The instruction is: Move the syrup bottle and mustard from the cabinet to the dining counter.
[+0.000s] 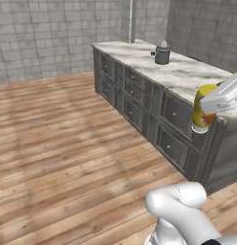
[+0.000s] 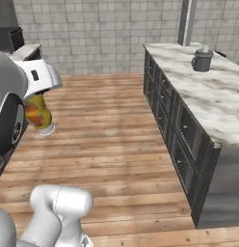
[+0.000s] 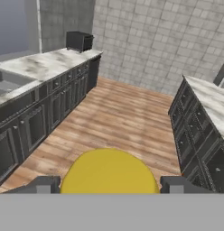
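dining counter (image 1: 182, 72), long marble surface: carries a grey lidded canister (image 1: 162, 53), no syrup bottle or mustard set down yet. mustard (image 1: 202, 111): clamped in the gripper (image 1: 206, 107), aloft near the surface's near end. syrup bottle: apparently still to fetch, so under half done.

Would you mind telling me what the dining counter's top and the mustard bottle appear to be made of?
The dining counter top looks like polished marble: white with grey-brown veining. The mustard, held in the gripper, looks like smooth yellow plastic, with an orange-red patch and rounded shape, though the render leaves that open.
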Robot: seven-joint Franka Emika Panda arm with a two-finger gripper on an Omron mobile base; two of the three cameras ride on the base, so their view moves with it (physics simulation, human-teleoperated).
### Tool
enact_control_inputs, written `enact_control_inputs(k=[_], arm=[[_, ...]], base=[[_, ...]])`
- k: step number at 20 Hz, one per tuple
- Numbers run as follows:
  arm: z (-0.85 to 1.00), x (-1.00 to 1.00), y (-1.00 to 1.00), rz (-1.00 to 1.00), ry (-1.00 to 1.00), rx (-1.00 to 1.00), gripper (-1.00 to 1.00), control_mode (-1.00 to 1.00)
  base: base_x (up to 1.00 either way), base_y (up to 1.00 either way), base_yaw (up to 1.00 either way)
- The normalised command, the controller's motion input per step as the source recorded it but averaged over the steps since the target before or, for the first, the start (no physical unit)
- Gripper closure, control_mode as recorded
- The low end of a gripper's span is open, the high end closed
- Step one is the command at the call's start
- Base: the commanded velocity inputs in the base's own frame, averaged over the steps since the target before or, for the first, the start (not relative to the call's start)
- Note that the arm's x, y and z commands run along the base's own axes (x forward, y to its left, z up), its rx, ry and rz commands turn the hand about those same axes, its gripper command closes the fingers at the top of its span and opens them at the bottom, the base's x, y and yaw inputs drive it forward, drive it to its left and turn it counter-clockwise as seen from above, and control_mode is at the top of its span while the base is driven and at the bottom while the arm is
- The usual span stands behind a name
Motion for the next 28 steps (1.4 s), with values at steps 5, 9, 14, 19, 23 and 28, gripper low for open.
enact_control_inputs(k=[5, 9, 14, 19, 23, 28], arm=[[0.00, 0.00, 0.00, 0.00, 0.00, 0.00, 1.00, 1.00], [0.00, 0.00, 0.00, 0.00, 0.00, 0.00, 1.00, 1.00], [0.00, 0.00, 0.00, 0.00, 0.00, 0.00, 1.00, 1.00], [0.00, 0.00, 0.00, 0.00, 0.00, 0.00, 1.00, 1.00], [0.00, 0.00, 0.00, 0.00, 0.00, 0.00, 1.00, 1.00], [0.00, 0.00, 0.00, 0.00, 0.00, 0.00, 1.00, 1.00]], base=[[0.49, 0.10, -0.50], [0.99, 0.45, -0.33], [1.00, 0.58, -0.31], [1.00, 0.62, -0.31], [1.00, 0.76, -0.33], [1.00, 0.91, -0.35]])
